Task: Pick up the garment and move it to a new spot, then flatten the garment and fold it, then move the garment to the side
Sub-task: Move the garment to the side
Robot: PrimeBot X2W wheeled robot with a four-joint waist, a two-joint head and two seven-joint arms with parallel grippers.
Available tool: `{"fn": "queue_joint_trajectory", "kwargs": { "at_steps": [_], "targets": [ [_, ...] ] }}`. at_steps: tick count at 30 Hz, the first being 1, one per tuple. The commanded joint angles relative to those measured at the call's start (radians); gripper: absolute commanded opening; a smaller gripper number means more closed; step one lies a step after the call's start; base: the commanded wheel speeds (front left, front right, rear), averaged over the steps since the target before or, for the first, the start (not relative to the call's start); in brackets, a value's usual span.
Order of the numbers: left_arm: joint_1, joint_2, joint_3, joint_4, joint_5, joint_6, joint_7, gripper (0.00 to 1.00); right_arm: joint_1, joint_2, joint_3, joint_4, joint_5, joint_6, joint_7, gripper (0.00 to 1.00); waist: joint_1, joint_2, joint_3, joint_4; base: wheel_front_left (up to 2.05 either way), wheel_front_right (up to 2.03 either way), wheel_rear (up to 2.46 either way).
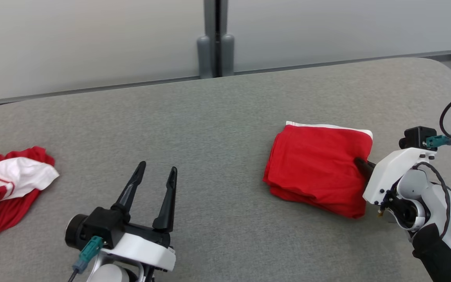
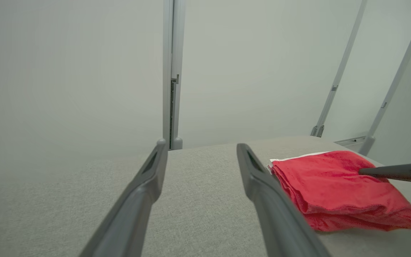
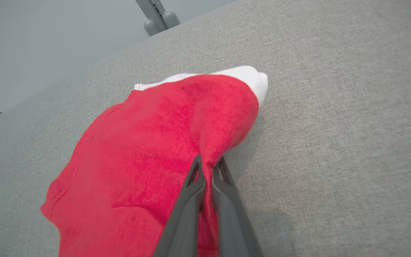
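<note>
Garment (image 1: 319,168) folded, right jaws pinching edge

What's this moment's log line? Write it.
right jaws: shut on edge of folded red-and-white cloth garment | left jaws: open, empty | crumpled red-and-white garment: far left

The right hand (image 3: 211,161) is pinched tight on the right edge of the folded garment (image 1: 319,164). The left hand (image 1: 158,166) sits well left of that garment, its fingers (image 1: 131,187) spread wide.

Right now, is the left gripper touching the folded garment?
No: the left gripper stands open over the table, well apart from the folded garment.
</note>
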Motion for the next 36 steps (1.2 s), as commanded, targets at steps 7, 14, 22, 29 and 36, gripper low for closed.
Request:
{"fn": "queue_joint_trajectory", "kwargs": {
  "at_steps": [7, 14, 22, 29, 36],
  "targets": [
    [-0.048, 0.014, -0.059, 0.014, 0.002, -0.03, 0.0, 1.0, 0.016, -0.013, 0.041, -0.038, 0.039, 0.0, -0.028, 0.0, 0.0, -0.0001, 0.028, -0.177, 0.0, 0.0, 0.0],
    [-0.086, 0.025, -0.107, 0.029, 0.005, -0.037, 0.0, 1.0, -0.011, -0.037, 0.065, -0.052, 0.059, 0.0, -0.058, 0.0, 0.0, -0.0001, 0.073, -0.235, 0.0, 0.0, 0.0],
    [-0.135, 0.044, -0.139, 0.037, 0.013, -0.04, 0.006, 1.0, -0.1, -0.125, 0.116, -0.074, 0.021, 0.0, -0.094, 0.0, 0.0, -0.0001, 0.149, -0.222, 0.0, 0.0, 0.0],
    [-0.184, 0.068, -0.163, 0.027, 0.025, -0.04, 0.025, 1.0, -0.242, -0.224, 0.177, -0.011, -0.042, 0.0, -0.104, 0.0, 0.0, -0.0001, 0.249, -0.167, 0.0, 0.0, 0.0],
    [-0.206, 0.087, -0.177, 0.013, 0.027, -0.04, 0.037, 1.0, -0.369, -0.284, 0.209, 0.134, -0.137, 0.0, -0.139, 0.0, 0.0, -0.0001, 0.301, -0.129, 0.0, 0.0, 0.0]
  ]
}}
